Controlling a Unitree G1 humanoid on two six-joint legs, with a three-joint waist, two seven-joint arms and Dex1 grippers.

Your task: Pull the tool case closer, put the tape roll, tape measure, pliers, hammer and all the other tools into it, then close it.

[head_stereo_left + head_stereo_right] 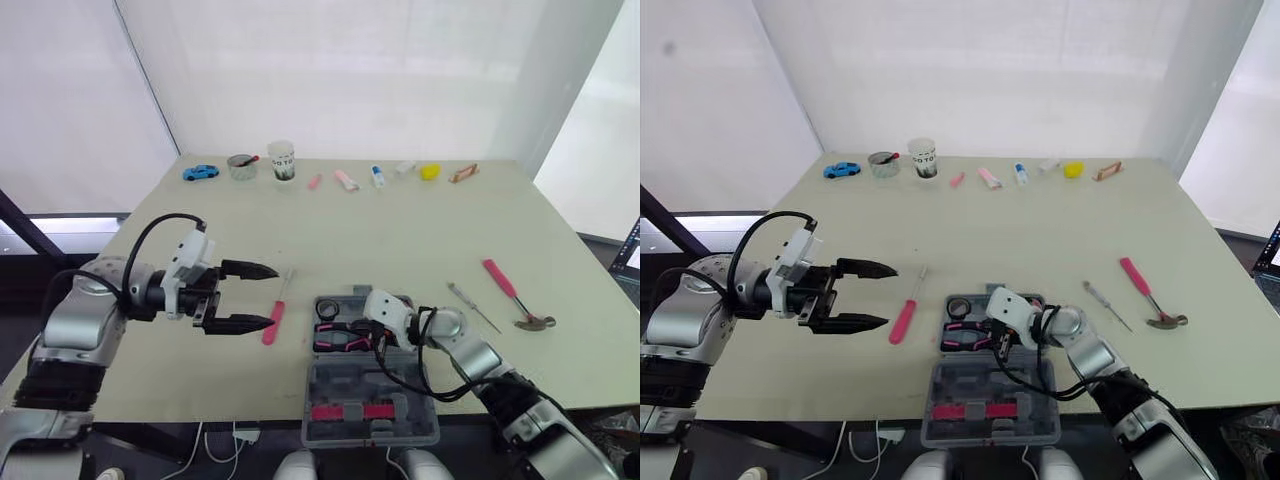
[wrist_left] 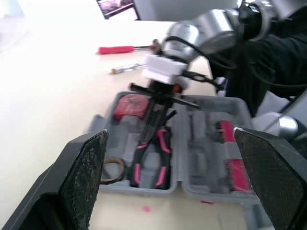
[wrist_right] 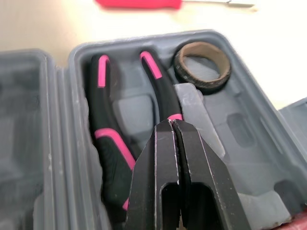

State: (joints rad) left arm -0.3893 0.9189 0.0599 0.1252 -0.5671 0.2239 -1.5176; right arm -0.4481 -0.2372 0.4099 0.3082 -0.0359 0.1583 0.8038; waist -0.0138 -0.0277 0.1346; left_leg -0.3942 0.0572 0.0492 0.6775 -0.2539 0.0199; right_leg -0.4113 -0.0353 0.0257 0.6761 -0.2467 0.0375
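the right claw [image 3: 171, 125] is pressed shut with nothing between its fingers, its tips low inside the open tool case [image 1: 330, 400], right over the pliers [image 3: 108, 143], with the tape roll [image 3: 201, 64] just beyond them. the left claw [image 1: 275, 296] gapes wide and empty above the bench [image 1: 400, 230], the pink screwdriver [image 1: 273, 325] just past its tips

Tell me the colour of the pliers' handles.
Pliers: black with pink, clearest in right wrist view.
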